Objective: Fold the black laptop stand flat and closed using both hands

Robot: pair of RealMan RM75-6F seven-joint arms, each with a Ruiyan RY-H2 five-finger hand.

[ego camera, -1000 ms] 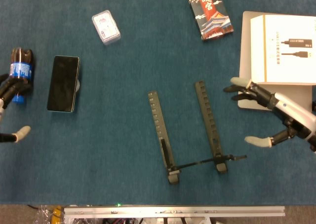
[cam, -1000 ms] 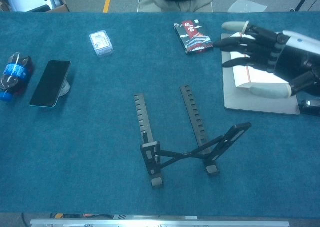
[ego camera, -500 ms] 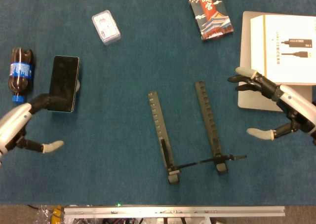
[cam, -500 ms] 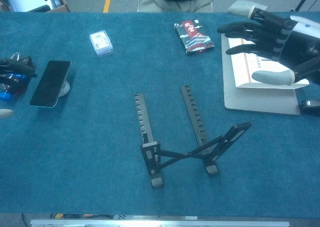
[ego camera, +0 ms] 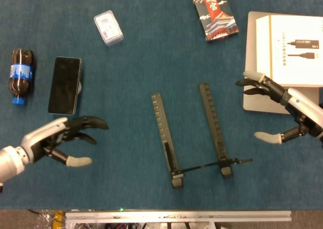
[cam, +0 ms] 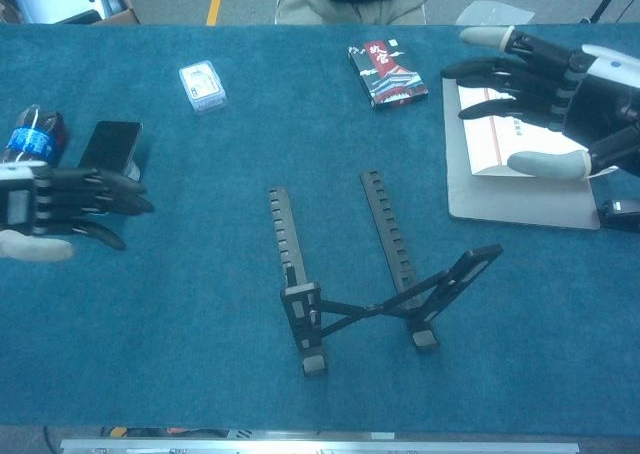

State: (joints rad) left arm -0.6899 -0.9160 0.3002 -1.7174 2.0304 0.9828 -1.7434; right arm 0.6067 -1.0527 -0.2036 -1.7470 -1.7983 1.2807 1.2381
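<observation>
On the blue bench [ego camera: 126, 113], the left hand [ego camera: 60, 140] hovers with fingers spread wide, holding nothing, below the phone [ego camera: 64, 85]; the black laptop stand [ego camera: 194, 133] lies unfolded at centre; the right hand [ego camera: 285, 113] hangs wide and empty beside the white box [ego camera: 287, 50]

Cola bottle [ego camera: 20, 73] beside phone [ego camera: 65, 85]; card pack [ego camera: 108, 27], possibly sealed.

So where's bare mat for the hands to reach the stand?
Bare mat lies between the left hand and the laptop stand, and between the stand and the right hand. The strip between its two slotted rails is also bare. The right edge is crowded by the laptop and white box.
</observation>
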